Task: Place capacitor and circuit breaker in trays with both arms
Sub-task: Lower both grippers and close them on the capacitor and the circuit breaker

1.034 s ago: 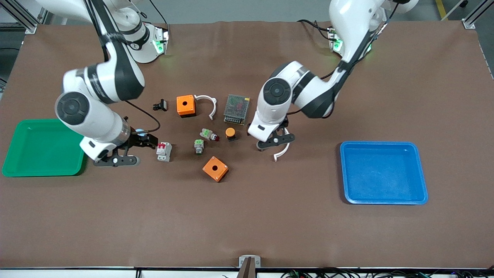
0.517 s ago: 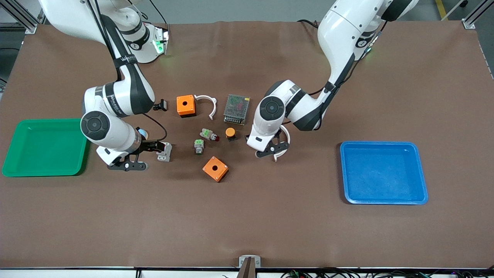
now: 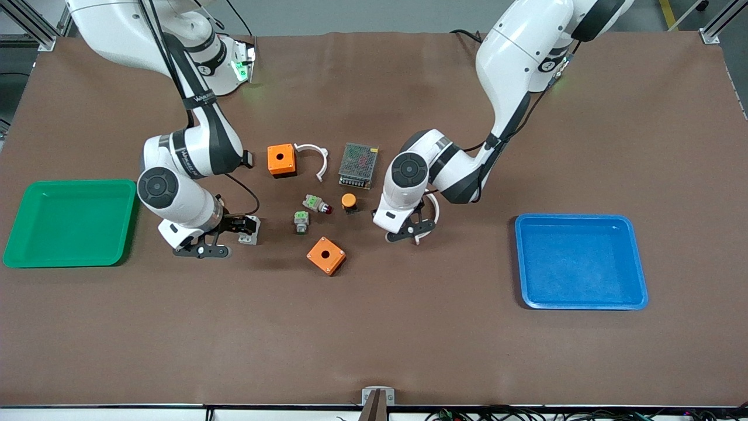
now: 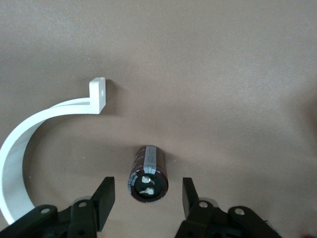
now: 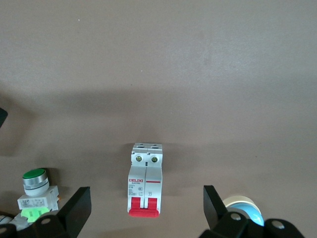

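Observation:
The capacitor (image 4: 148, 173), a small black cylinder with two shiny terminals on its end, lies on the brown mat between the open fingers of my left gripper (image 4: 146, 198); they do not touch it. In the front view that gripper (image 3: 409, 229) hides it. The circuit breaker (image 5: 145, 186), a light-grey block with red levers, lies between the wide-open fingers of my right gripper (image 5: 146, 208). In the front view the breaker (image 3: 251, 235) shows partly at the right gripper (image 3: 236, 225).
A white curved bracket (image 4: 29, 129) lies beside the capacitor. A green-topped part (image 5: 33, 191) and a blue-capped button (image 5: 242, 208) flank the breaker. Orange boxes (image 3: 281, 159) (image 3: 326, 255), a mesh power supply (image 3: 358, 165), a green tray (image 3: 76, 182) and a blue tray (image 3: 578, 217) are around.
My right gripper has moved from the green tray's side to the circuit breaker. My left gripper has shifted slightly toward the middle parts and lower, over the capacitor.

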### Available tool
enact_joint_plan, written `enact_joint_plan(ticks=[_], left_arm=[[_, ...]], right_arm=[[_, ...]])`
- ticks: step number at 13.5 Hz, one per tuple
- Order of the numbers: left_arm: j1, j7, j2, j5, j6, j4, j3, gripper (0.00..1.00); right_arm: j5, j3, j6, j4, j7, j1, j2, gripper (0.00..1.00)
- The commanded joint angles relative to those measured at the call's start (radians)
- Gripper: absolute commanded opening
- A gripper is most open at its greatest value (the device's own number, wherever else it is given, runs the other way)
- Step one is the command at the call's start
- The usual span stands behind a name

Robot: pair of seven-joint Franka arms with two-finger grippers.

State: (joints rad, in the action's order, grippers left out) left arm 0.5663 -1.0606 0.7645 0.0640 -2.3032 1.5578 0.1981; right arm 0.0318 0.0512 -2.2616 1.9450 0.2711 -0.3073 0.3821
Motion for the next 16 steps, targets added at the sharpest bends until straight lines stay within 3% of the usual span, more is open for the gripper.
enact_joint_plan(ticks=[1, 4, 16], left_arm=[[0.004, -0.024, 0.015, 0.022, -0.01, -0.015, -0.002, 0.57], [0.003, -0.021, 0.015, 0.023, -0.01, -0.015, -0.002, 0.53], [-0.005, 0.001, 0.015, 0.027, -0.01, -0.016, -0.005, 0.43]], right_arm=[[0.033, 0.001, -0.036, 0.025, 0.014, -0.006, 0.001, 1.0], [0.049, 0.001, -0.146, 0.091, 0.014, -0.018, 0.001, 1.0], [0.074, 0.002, -0.21, 0.127, 0.049, -0.016, 0.015, 0.99]])
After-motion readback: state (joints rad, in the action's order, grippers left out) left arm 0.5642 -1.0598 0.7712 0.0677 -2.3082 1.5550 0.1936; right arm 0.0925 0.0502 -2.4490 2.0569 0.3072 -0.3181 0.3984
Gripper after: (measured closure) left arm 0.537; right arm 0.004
